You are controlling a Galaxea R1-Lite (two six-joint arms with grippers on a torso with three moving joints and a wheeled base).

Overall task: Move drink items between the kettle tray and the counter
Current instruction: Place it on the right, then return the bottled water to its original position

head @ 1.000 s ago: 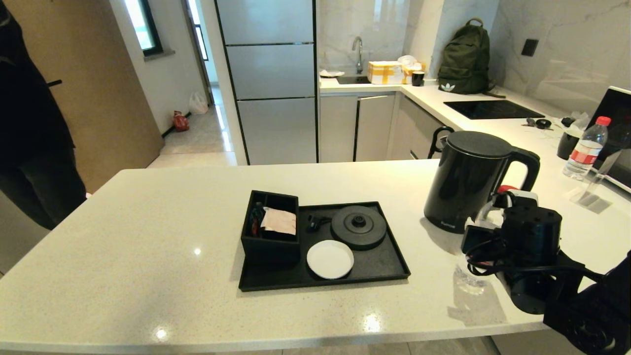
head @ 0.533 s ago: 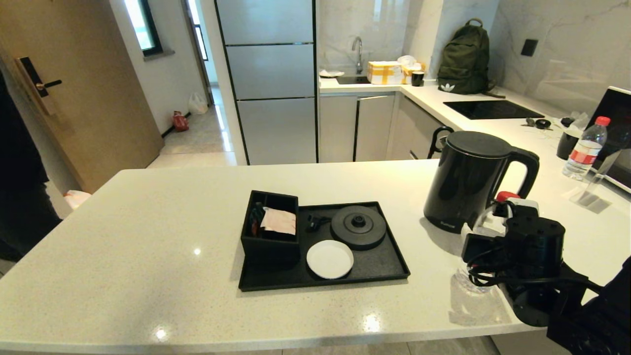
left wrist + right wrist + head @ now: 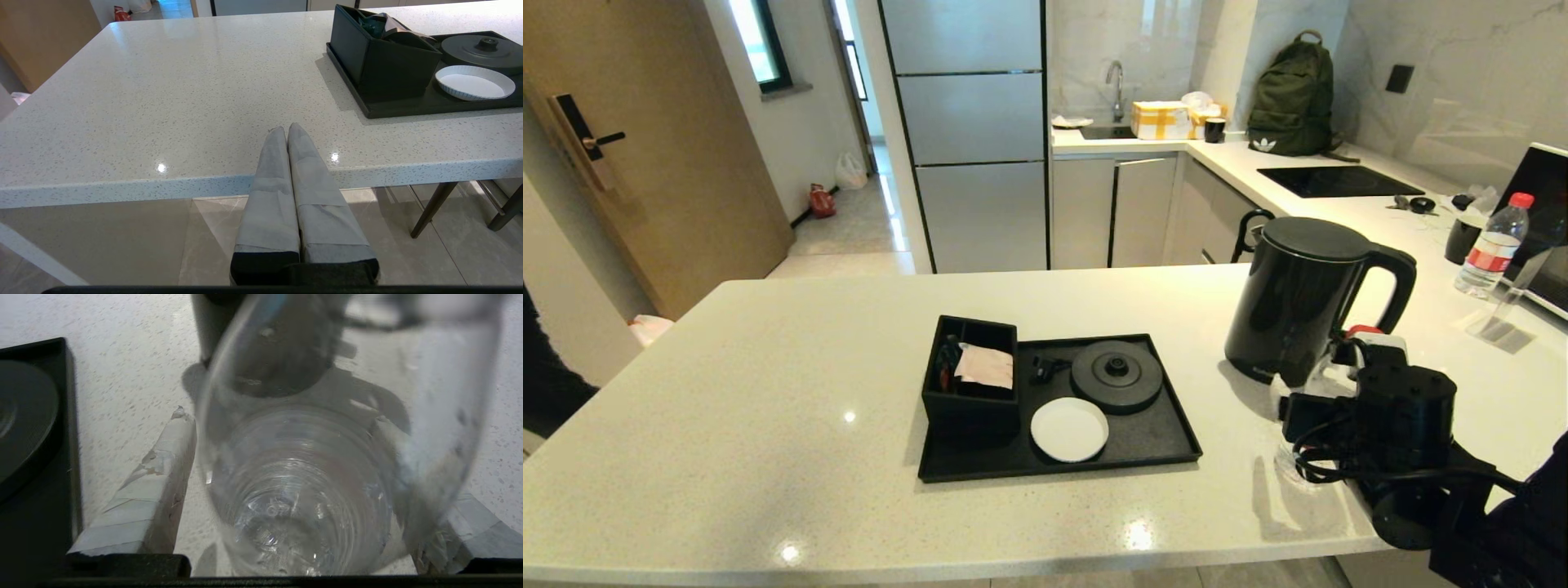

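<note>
The black kettle point(image 3: 1298, 302) stands on the cream counter point(image 3: 768, 392), right of the black tray point(image 3: 1152, 441). On the tray sit the round kettle base point(image 3: 1116, 375), the white coaster point(image 3: 1069, 429) and the sachet box point(image 3: 970, 408). Just in front of the kettle, my right gripper point(image 3: 282, 416) is shut on the clear water bottle point(image 3: 1327, 376), a finger on each side of its body point(image 3: 302, 498). The red cap point(image 3: 1364, 331) shows above my wrist; the bottle's base is at or just over the counter. My left gripper point(image 3: 287, 127) is shut and parked at the counter's near edge.
A second red-capped bottle point(image 3: 1494, 245) stands at the back right beside a black cup point(image 3: 1462, 237), a dark screen point(image 3: 1543, 204) and a clear stand point(image 3: 1503, 322). A person's dark clothing point(image 3: 547, 392) shows at the far left edge.
My right gripper and the bottle have sunk a little and drifted slightly left, closer to the kettle's foot. The person at the left has moved further out of view.
</note>
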